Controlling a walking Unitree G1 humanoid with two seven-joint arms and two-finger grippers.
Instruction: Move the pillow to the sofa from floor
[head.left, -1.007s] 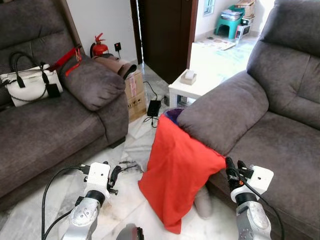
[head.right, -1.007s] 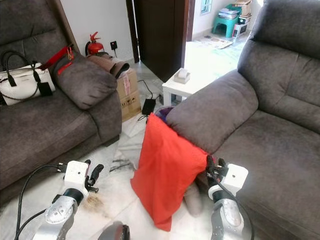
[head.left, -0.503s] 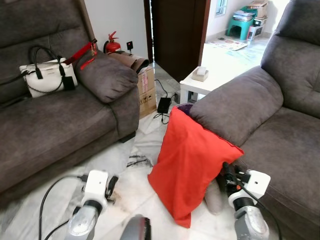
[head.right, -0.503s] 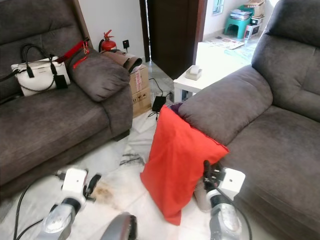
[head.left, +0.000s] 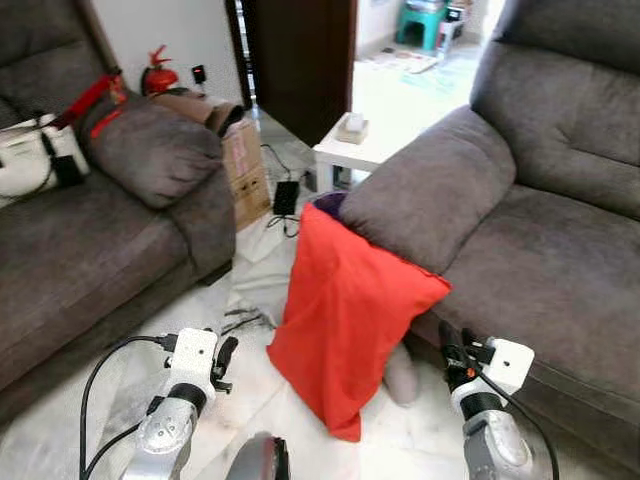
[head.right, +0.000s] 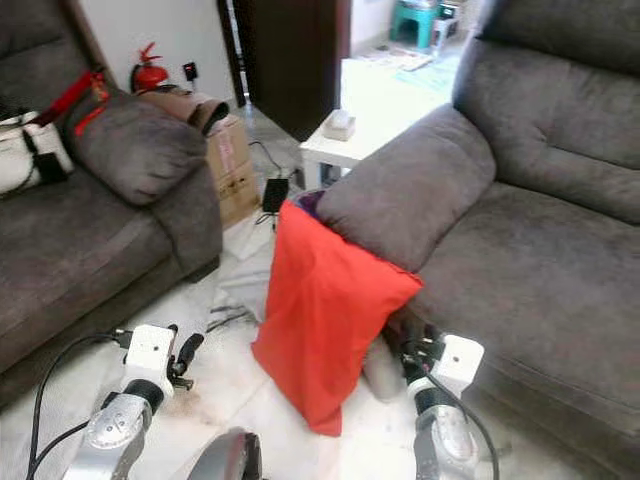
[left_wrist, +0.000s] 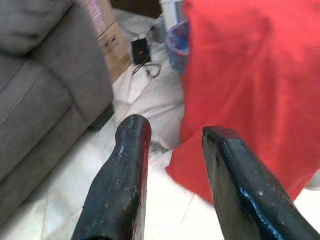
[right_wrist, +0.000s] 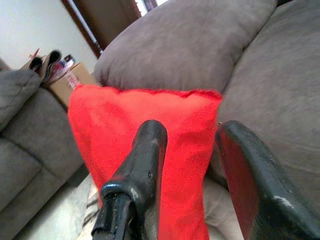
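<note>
Two sofas frame the left eye view: a grey one (head.left: 80, 240) on the robot's left and the target sofa (head.left: 560, 240) on its right; the red pillow (head.left: 345, 315) stands tilted on the pale floor (head.left: 250, 300), its top edge leaning against the right sofa's armrest (head.left: 430, 195); the left gripper (head.left: 226, 355) is low beside the pillow and apart from it; the right gripper (head.left: 447, 350) sits near the pillow's right edge, close to the sofa base. Further back this view takes in a white side table (head.left: 355, 155), a cardboard box (head.left: 240, 170), a fire extinguisher (head.left: 160, 75) and a white handbag (head.left: 30, 160).

Left wrist view: the left gripper's fingers (left_wrist: 125, 175) stand apart with nothing between them; the pillow lies ahead, and a black power adapter (left_wrist: 141, 50) lies on the floor beyond.

Right wrist view: the right gripper's fingers (right_wrist: 145, 165) are likewise spread and empty, aimed at the pillow's upper corner under the armrest; whether they touch the fabric cannot be told.
</note>
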